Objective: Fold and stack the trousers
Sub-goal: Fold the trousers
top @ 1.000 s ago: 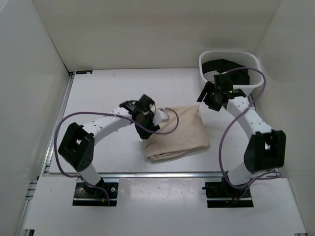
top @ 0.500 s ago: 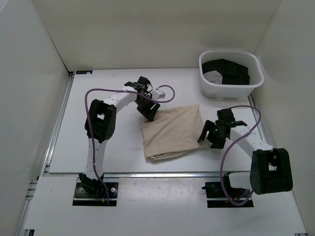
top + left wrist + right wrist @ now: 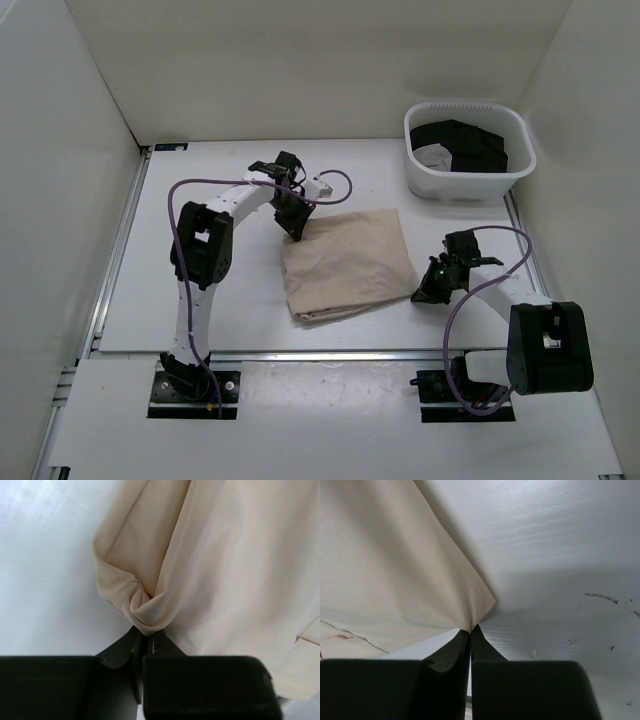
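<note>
The beige trousers (image 3: pixel 345 265) lie folded into a rough square in the middle of the white table. My left gripper (image 3: pixel 293 228) is at their far left corner, shut on a bunched bit of cloth (image 3: pixel 147 611). At the near right corner my right gripper (image 3: pixel 424 293) is shut on the cloth's edge (image 3: pixel 475 612), which lifts slightly off the table. In the left wrist view my gripper (image 3: pixel 145 636) has its jaws pressed together on the fold. In the right wrist view my gripper (image 3: pixel 470 629) pinches the corner tip.
A white basket (image 3: pixel 415 176) holding dark clothes (image 3: pixel 465 141) stands at the back right of the table. White walls close in the table on the left, back and right. A metal rail (image 3: pixel 300 354) runs along the near edge.
Both grippers have gone from open to shut on the trousers. The left one settled on the far left corner. The right one swung from the basket down to the near right corner.
</note>
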`<state>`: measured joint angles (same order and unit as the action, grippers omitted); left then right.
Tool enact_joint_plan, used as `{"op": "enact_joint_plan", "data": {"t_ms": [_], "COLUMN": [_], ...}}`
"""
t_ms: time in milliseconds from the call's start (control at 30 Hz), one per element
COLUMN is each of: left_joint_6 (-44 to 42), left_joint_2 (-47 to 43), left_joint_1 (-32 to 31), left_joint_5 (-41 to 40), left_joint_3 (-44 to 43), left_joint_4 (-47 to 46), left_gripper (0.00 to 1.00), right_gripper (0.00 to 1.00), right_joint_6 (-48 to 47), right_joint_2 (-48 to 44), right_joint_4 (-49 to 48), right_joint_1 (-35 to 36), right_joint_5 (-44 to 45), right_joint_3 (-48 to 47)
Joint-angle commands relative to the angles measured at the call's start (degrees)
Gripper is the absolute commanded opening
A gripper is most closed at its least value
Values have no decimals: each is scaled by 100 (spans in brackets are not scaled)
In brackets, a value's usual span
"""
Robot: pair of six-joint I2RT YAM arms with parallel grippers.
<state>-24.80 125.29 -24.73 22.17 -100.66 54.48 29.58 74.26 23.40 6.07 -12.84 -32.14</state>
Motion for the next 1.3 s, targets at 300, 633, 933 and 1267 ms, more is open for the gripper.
{"op": "enact_joint_plan", "data": {"t_ms": [300, 633, 933, 1267], "left_joint_6": [-781, -746, -746, -746], "left_joint_2": [679, 1006, 1006, 1058], "left_joint_1": [100, 153, 206, 206], "left_joint_5": [-1487, -1840, -1839, -1839], "left_joint_3": [-1569, -1755, -1755, -1860], "left_joint_4": [-280, -333, -394, -394], "left_gripper": [21, 37, 37, 36], "right_gripper": [15, 66, 75, 69], "right_joint_6": [-533, -585, -146, 30], "right_joint_2": [-281, -148, 668, 1661], "right_joint_4": [68, -106, -977, -1285], "right_joint_1": [-35, -35, -35, 211], "right_joint_5": [-534, -816, -957, -1221], "right_joint_3": [-187, -495, -1118, -1471]}}
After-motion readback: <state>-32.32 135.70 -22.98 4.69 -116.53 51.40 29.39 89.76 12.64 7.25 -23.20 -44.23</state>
